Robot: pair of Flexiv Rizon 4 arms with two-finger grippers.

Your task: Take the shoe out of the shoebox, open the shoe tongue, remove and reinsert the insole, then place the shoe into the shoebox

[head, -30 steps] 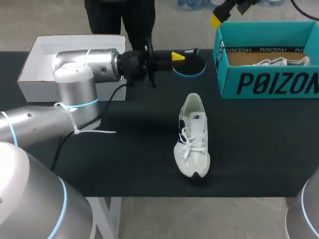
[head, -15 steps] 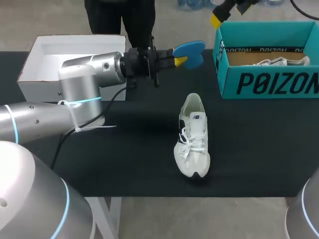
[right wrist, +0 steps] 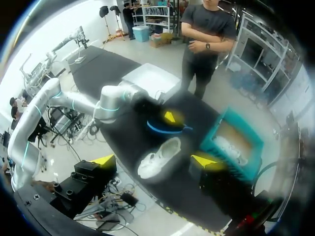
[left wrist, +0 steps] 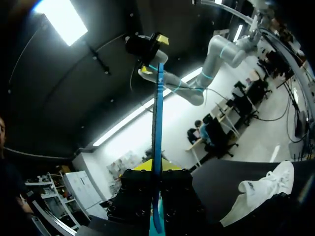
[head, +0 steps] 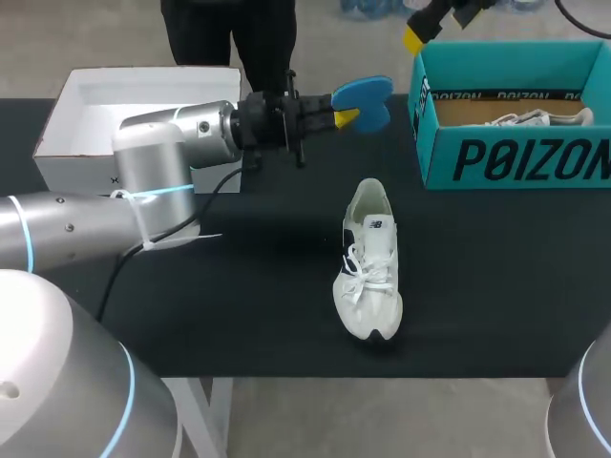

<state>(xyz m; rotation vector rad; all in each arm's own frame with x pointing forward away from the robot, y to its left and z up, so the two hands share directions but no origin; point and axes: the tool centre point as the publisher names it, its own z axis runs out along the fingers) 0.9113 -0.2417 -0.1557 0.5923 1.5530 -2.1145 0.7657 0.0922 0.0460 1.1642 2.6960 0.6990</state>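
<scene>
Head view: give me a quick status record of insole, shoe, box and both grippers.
insole: blue, out of the shoe, off the table
left gripper: shut on insole, beyond the shoe's heel
shoe: white, upright on table, toe toward robot
shoebox: teal, open, second shoe inside
right gripper: open, empty, high by the shoebox's far corner

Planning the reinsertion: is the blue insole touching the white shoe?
Apart. The head view shows the blue insole held in the left claw, with bare table between it and the white shoe.
</scene>
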